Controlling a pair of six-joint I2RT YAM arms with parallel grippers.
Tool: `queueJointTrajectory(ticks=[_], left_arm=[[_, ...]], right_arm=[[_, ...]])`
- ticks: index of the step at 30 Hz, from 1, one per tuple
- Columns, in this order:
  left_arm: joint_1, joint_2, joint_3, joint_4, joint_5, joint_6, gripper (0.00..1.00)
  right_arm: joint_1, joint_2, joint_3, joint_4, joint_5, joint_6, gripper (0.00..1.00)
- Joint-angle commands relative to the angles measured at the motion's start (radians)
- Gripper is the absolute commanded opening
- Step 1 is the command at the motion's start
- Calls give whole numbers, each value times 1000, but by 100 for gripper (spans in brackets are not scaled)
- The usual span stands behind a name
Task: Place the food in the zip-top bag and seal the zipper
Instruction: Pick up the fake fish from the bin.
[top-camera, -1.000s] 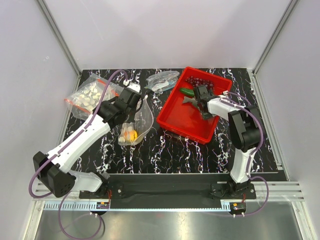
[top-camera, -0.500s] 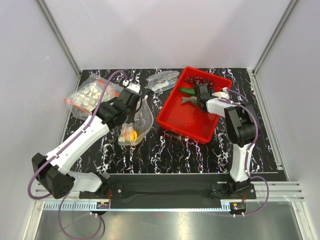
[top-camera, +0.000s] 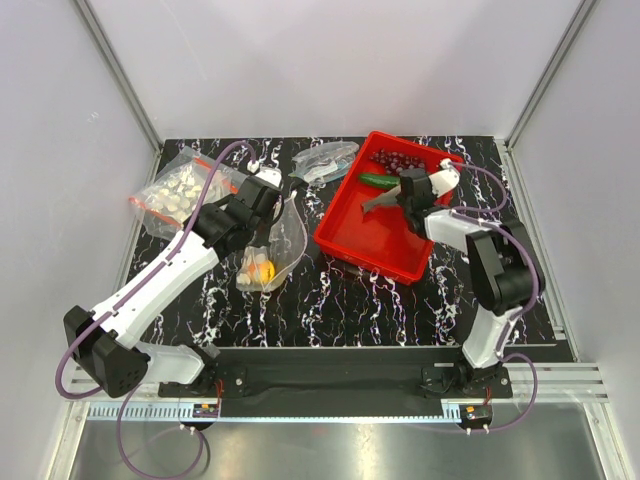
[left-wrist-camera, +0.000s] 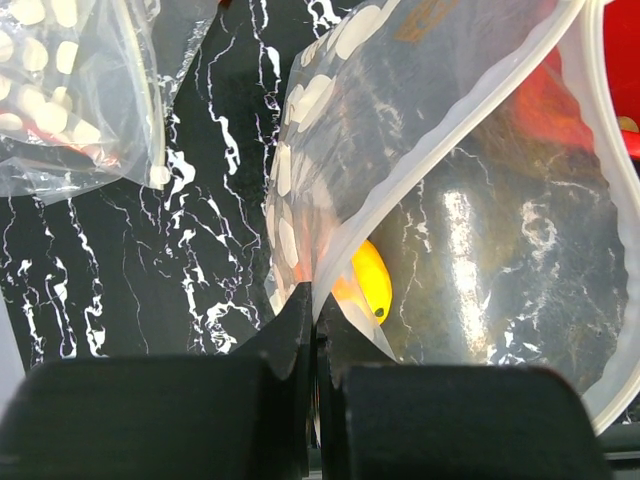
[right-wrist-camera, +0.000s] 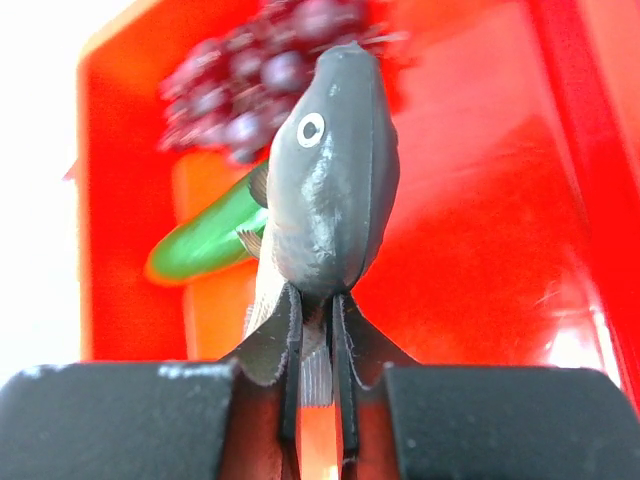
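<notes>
two grips matter: the right gripper (right-wrist-camera: 315, 330) is pinched narrow on the grey fish (right-wrist-camera: 330, 180) by its body over the red tray (right-wrist-camera: 470, 200), and the left gripper (left-wrist-camera: 312, 320) is clamped on the zip-top bag (left-wrist-camera: 400, 130) edge, orange-yellow fruit (left-wrist-camera: 368, 283) inside; lift the fish clear, then feed it head-first into the mouth

Four toy foods (right-wrist-camera: 330, 180), three clear bags (top-camera: 285, 235), one red tray (top-camera: 365, 242) and two robot arms (top-camera: 165, 275).

I see a smooth, glossy grey fish (right-wrist-camera: 330, 170), shiny red plastic tray (right-wrist-camera: 480, 250), crinkled clear plastic bag (left-wrist-camera: 420, 110), polished marbled tabletop (top-camera: 330, 300).
</notes>
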Motion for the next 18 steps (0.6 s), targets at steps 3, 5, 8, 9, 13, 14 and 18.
queueJointTrajectory(ticks=[3, 5, 8, 9, 13, 14, 18], left_arm=[[5, -2, 4, 37, 42, 24, 0], [5, -1, 10, 34, 46, 25, 0], [5, 1, 19, 32, 49, 25, 0], [5, 1, 24, 33, 49, 25, 0], [5, 2, 11, 45, 59, 27, 0], [5, 1, 11, 46, 68, 25, 0], [5, -2, 4, 59, 98, 27, 0]], right_arm=[[-4, -198, -73, 118, -231, -228, 4], [-2, -240, -89, 111, -309, -260, 1], [-4, -341, -112, 60, -399, -290, 0], [-4, -363, -117, 57, -453, -297, 0], [-4, -484, -146, 25, -597, -323, 0], [-4, -526, -158, 22, -623, -325, 0], [-4, -607, -163, -29, -810, -330, 0]])
